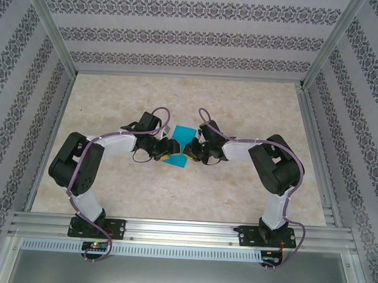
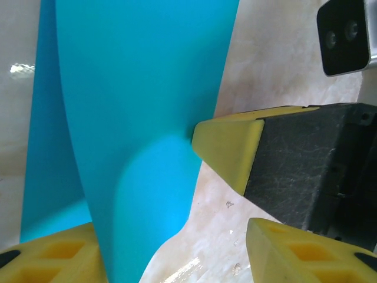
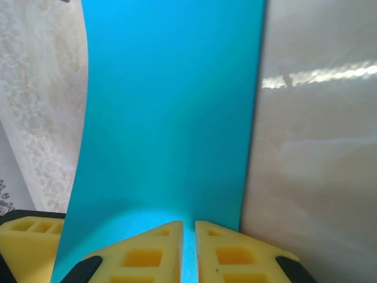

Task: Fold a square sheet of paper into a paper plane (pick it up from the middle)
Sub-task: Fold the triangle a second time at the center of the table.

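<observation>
No readable writing: the small board (image 1: 96,243) at the left arm's base showed lit dots, and any print there was too small to make out.

Surface: glossy beige table (image 1: 237,189) with a marbled pattern and a bright light streak reflected on it in the right wrist view. Room: walls (image 1: 183,32) papered in horizontal grey ornamental bands. Aluminium frame posts (image 1: 51,27) stood at the corners and a slotted rail (image 1: 183,231) ran along the near edge under both arm bases. Purple cables (image 1: 159,111) looped along the arms.

The blue paper sheet (image 1: 183,136) sat mid-table, right between the two wrists. It was lifted off the surface and curved, and the left wrist view showed two overlapping layers.

Right gripper (image 3: 188,236): jaws pinched together on the sheet's near edge, with only a sliver of blue in the slit between them. From the left wrist view, its yellow fingertip (image 2: 227,150) met the paper's edge, and the right wrist's camera module (image 2: 347,35) sat above it.

Left gripper (image 2: 171,242): jaws stood well apart, not clamping anything. The sheet ran down between them, close against one yellow pad (image 2: 53,256), while the other pad was clear of it.

The two grippers were just beside each other, tips nearly meeting.
</observation>
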